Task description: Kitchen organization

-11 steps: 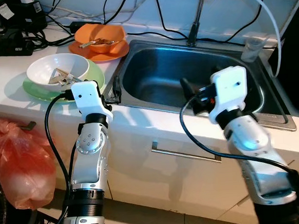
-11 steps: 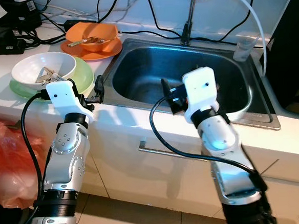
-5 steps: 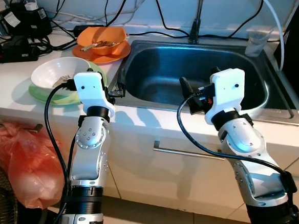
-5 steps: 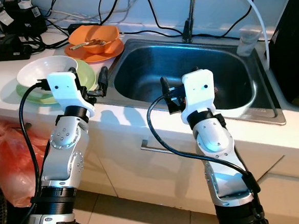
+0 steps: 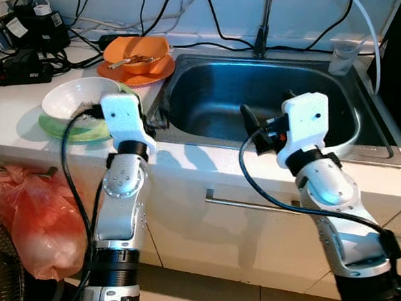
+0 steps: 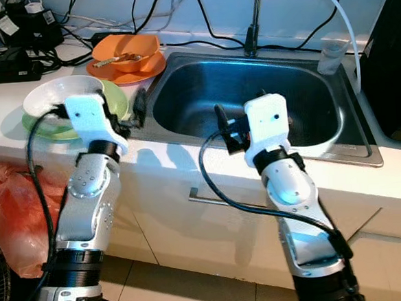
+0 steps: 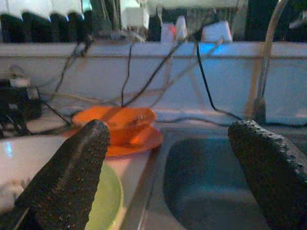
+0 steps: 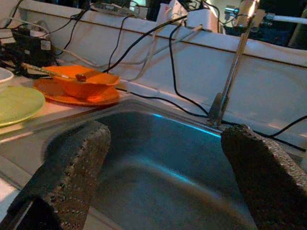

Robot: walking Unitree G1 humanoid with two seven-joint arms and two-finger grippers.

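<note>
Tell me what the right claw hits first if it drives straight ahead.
Probably nothing soon: the open right claw points over the sink toward the tap and back wall. Depth is unclear; the tap base seems first.

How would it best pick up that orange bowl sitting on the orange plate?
Probably by the orange bowl's near rim, one finger inside and one outside, coming from above with the left gripper. Its wide, open top is exposed, though scraps lie inside.

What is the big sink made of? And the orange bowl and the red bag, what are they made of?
The sink looks like brushed stainless steel: grey, with soft blurry reflections. The orange bowl seems plastic, evenly coloured and dull, though glazed ceramic is possible. The red bag looks like thin plastic film: crinkled, shiny and slightly see-through.
</note>
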